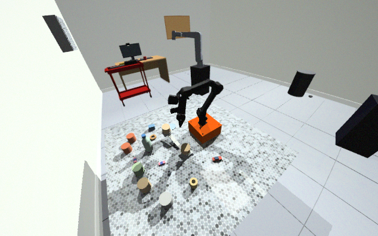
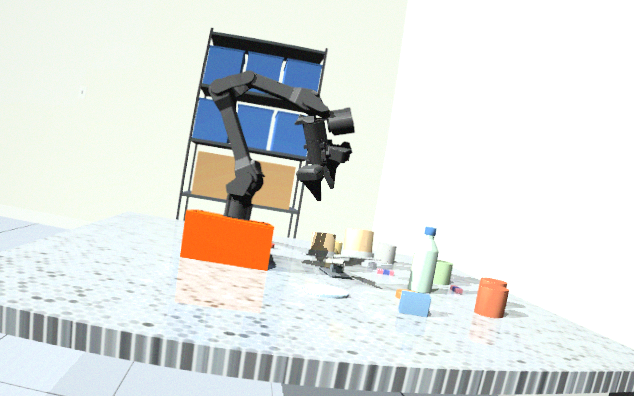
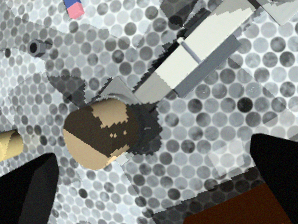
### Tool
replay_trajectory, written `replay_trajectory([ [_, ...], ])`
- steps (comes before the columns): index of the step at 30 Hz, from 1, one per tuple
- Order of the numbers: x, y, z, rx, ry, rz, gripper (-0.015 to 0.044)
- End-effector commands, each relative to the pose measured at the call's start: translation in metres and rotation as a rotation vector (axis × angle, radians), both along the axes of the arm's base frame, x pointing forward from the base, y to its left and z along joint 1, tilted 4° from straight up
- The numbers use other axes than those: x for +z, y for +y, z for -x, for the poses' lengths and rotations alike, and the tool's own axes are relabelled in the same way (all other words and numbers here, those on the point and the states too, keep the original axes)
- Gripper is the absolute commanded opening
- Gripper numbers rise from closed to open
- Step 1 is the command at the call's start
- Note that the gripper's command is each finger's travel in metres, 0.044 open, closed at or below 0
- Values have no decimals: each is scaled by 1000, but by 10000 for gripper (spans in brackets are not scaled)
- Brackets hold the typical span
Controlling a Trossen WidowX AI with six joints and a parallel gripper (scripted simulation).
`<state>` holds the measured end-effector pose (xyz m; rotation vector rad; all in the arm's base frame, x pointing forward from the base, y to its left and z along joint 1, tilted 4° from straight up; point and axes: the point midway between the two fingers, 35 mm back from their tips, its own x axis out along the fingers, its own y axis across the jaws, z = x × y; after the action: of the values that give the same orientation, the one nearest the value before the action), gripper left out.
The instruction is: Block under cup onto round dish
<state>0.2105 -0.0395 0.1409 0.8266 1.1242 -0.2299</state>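
Observation:
One tan cup point(image 1: 185, 149) point(image 2: 323, 243) point(image 3: 100, 134) stands on the balance end nearer the top camera, partly in shadow. The identical cup point(image 1: 166, 129) point(image 2: 358, 242) stands on the other end, outside the wrist view. The balance beam point(image 1: 174, 140) point(image 3: 192, 57) runs between them; I cannot tell clearly which end is lower. The hidden block is not visible. The pale blue round dish point(image 1: 173, 126) point(image 2: 334, 292) lies on the table with no cup above it. My gripper point(image 2: 326, 194) point(image 3: 157, 154) is open and empty, high above the table. In the wrist view the first cup shows left of centre between the fingertips.
A green bottle point(image 1: 147, 145) point(image 2: 422, 271), a blue box point(image 1: 151, 127) point(image 2: 414, 304) and red cylinders point(image 1: 131, 137) point(image 2: 491, 301) stand beyond the balance. Green point(image 1: 138, 170), tan point(image 1: 143, 185) and grey point(image 1: 166, 199) cylinders stand farther out. The orange base point(image 1: 204, 129) point(image 2: 225, 245) carries the arm.

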Motion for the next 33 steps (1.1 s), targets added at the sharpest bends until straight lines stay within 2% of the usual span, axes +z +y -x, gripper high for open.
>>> replay_trajectory([
  [1,-7,7,-11,-82,88,-45,440],
  [19,-44,70,-58,-541,427,-105,440],
  [28,-67,112,-71,-798,506,-66,440],
  [33,-69,116,-72,-816,508,-63,440],
])
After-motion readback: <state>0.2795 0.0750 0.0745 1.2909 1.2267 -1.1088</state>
